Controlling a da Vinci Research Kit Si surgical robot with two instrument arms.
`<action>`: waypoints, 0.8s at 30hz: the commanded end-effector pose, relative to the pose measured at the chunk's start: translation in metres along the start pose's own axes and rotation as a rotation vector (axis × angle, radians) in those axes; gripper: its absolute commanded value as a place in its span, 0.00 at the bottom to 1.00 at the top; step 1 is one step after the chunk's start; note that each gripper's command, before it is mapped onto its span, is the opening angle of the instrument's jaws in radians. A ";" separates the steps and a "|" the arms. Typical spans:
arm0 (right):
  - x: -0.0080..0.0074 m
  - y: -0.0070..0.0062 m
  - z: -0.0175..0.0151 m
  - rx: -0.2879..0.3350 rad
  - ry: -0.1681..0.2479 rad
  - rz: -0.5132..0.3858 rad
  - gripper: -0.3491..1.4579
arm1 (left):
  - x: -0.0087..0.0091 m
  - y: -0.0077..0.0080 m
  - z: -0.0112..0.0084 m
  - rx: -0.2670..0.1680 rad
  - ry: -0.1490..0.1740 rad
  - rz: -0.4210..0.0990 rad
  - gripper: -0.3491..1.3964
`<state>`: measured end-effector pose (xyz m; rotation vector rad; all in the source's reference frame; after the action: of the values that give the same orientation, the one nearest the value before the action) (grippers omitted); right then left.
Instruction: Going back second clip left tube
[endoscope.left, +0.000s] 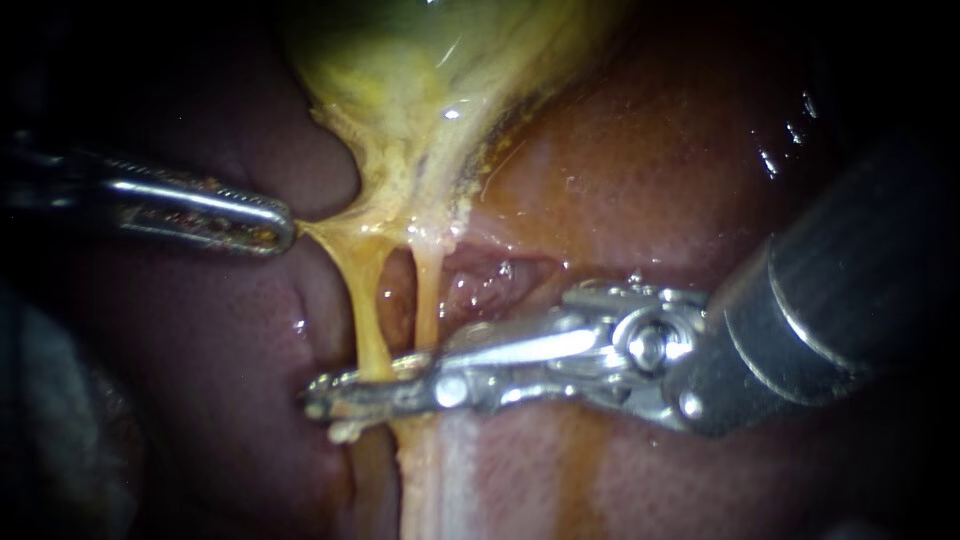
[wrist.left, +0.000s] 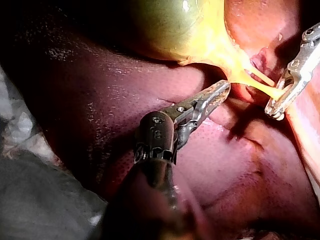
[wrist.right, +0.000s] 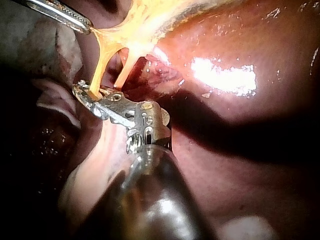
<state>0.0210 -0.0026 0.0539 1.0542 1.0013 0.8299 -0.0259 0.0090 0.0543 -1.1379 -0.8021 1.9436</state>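
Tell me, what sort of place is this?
Most likely a surgical training bench, not an operating room: the left instrument and right instrument, both thin metal, work on a bare liver and greenish gallbladder lying on what looks like cloth.

Crumpled white and grey cloth (wrist.left: 20, 135) borders the lit field. Strong light falls centrally. The surroundings are dark.

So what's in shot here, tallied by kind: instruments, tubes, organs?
instruments: 2 (left instrument, right instrument)
tubes: 2 (left tube, right tube)
gallbladder: 1
liver: 1
total: 6
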 end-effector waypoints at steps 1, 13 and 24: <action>0.0001 0.0001 0.0001 0.009 -0.009 -0.001 0.00 | 0.0000 0.0000 0.0000 0.000 0.000 0.000 0.00; -0.0008 0.0021 0.0019 0.037 -0.007 -0.240 0.43 | -0.0001 -0.0001 0.0001 0.000 0.000 0.001 0.00; 0.0001 0.0058 0.0009 -0.102 0.098 -0.432 0.47 | -0.0001 -0.0001 0.0001 0.000 0.000 0.001 0.00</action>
<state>0.0213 -0.0009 0.0597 0.6663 1.2067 0.5632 -0.0259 0.0090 0.0545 -1.1384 -0.8015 1.9442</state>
